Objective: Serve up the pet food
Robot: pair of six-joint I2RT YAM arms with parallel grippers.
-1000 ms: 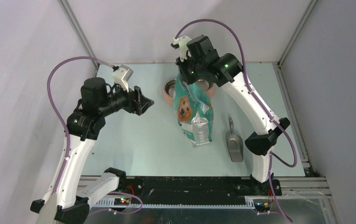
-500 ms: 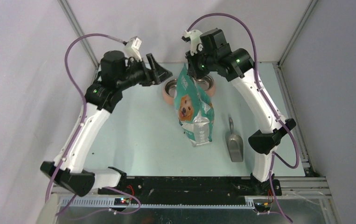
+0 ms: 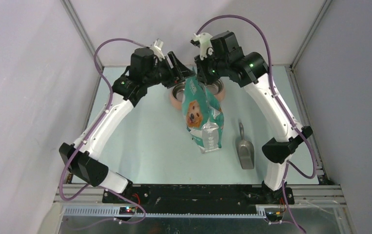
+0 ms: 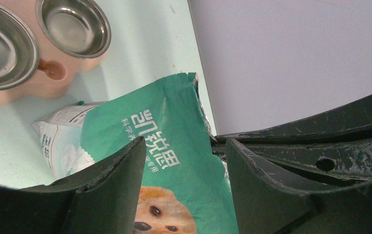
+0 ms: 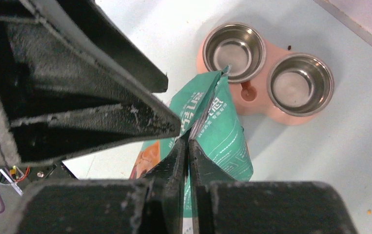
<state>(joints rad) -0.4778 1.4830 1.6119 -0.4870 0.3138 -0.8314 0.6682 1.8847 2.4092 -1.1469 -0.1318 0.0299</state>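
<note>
The teal-green foil bag with a golden dog stands upright, its top edge pinched in my right gripper, which is shut on it. It also shows in the right wrist view. My left gripper is open, its jaws on either side of the bag's upper left part without closing on it. The pet food is hidden; no kibble shows. The pink double feeder with two steel bowls stands behind the bag, both bowls empty.
A grey metal scoop lies on the table right of the bag. The table's back edge and the enclosure walls are close behind the feeder. The right arm's fingers show in the left wrist view.
My left arm has swung up and to the right, from the left of the table to the top of the bag. The right gripper shifted the bag's top slightly and is still moving.
</note>
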